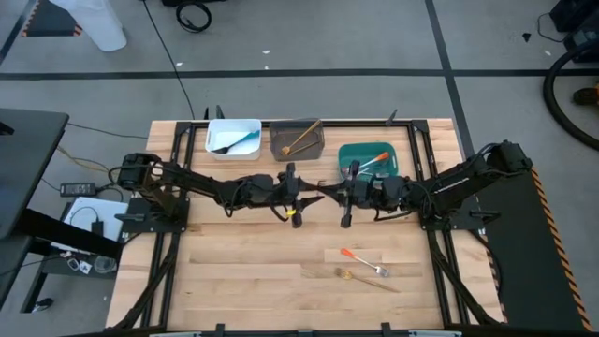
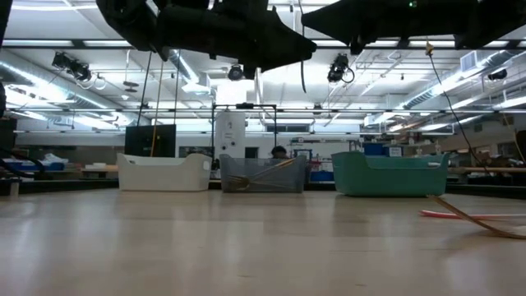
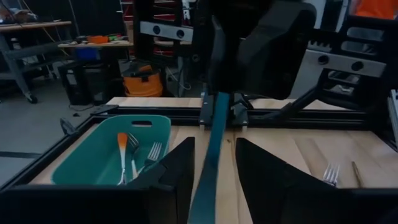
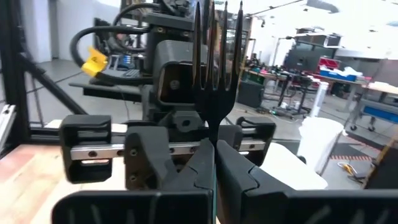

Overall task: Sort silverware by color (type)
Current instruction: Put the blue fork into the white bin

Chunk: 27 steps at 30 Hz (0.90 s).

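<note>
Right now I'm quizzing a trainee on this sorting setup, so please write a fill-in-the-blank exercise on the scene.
1. The right gripper is shut on a ___.
2. The teal bin holds forks with ___ handles.
3. The grey bin stands between the teal bin and the ___ bin.
Missing words: fork; orange; white.

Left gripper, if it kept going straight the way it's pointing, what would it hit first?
Probably the right gripper facing it, which is shut on the blue-handled fork that already reaches between the left gripper's fingers.

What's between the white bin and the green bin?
The grey bin, with a tan-handled fork inside, sits between the white bin and teal bin, in the high view.
</note>
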Available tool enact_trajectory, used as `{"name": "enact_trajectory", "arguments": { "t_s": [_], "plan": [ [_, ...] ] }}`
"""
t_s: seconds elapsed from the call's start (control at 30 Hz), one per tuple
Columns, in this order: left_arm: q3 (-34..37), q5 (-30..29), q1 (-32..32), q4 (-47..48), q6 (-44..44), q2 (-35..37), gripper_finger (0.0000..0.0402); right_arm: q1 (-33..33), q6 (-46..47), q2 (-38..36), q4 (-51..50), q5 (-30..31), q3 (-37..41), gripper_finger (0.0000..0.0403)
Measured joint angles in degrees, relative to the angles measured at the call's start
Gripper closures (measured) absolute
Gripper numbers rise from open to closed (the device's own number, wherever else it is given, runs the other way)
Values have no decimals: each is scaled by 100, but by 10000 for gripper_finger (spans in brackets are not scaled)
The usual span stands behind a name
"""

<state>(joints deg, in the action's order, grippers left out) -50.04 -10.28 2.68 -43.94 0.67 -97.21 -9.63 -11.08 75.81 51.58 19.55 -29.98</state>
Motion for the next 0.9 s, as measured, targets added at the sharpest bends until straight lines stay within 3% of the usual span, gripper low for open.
{"name": "enact_trajectory", "arguments": {
  "t_s": [0.47, 0.73, 0.9],
  "plan": [
    [0, 155, -2, 80, 28, 2, 367, 0, -198, 0, -179, -149, 0, 391],
    [0, 179, -57, 248, 5, 9, 372, 0, -146, 0, -326, -107, 0, 371],
    [0, 74, -66, 309, 2, 9, 372, -2, -6, 0, -511, 249, -2, 354]
  ]
}}
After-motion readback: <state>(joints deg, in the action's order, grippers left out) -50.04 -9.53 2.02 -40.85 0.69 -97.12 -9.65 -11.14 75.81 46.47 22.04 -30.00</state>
